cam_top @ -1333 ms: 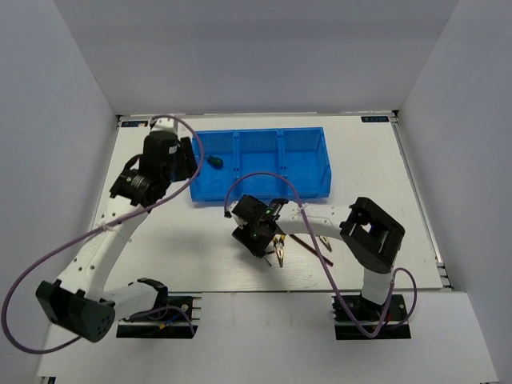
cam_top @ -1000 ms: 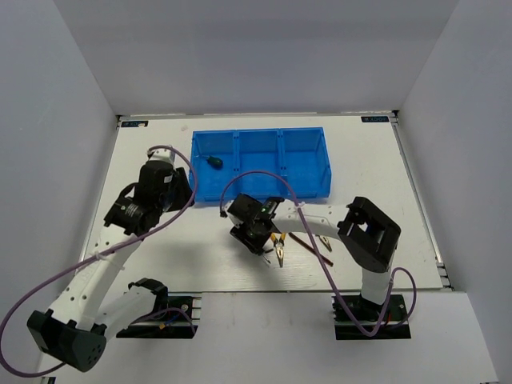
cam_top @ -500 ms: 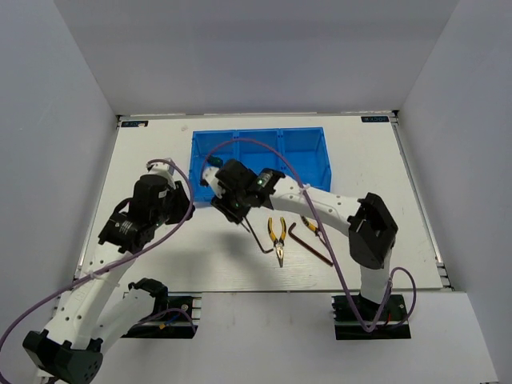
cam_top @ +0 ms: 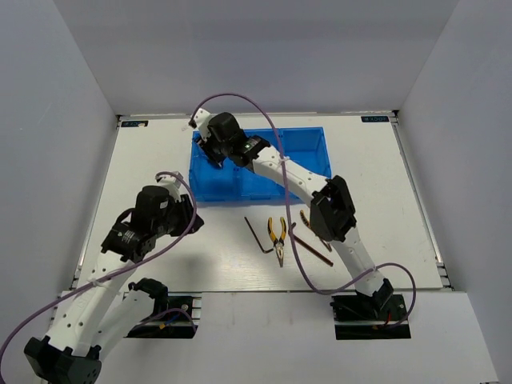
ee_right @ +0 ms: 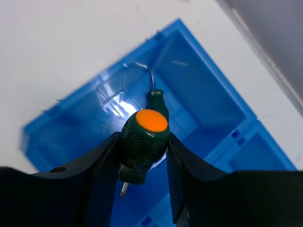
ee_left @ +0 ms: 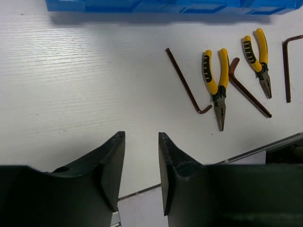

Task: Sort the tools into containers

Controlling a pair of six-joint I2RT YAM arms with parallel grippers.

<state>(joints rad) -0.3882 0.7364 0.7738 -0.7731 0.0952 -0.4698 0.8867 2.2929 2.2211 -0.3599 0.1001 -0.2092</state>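
My right gripper [ee_right: 143, 136] is shut on a stubby green screwdriver [ee_right: 144, 125] with an orange cap and holds it over the left compartment of the blue bin [ee_right: 215, 97]. A second green screwdriver [ee_right: 156, 100] lies in that compartment. In the top view the right gripper [cam_top: 213, 150] is over the bin's [cam_top: 304, 160] left end. My left gripper [ee_left: 141, 137] is open and empty above bare table, left of the tools. Two yellow pliers [ee_left: 215, 78] [ee_left: 258, 54] and three hex keys [ee_left: 185, 84] [ee_left: 248, 91] [ee_left: 286, 66] lie on the table in front of the bin.
The right arm [cam_top: 296, 180] stretches across the bin and over the tools [cam_top: 278, 238], hiding part of them in the top view. The left gripper [cam_top: 186, 214] sits near the bin's front left corner. Grey walls enclose the white table [cam_top: 376, 184].
The right arm lifted the screwdriver from beside the pliers and swung it back-left over the bin's left compartment. The left arm drew back from the bin toward the near left.
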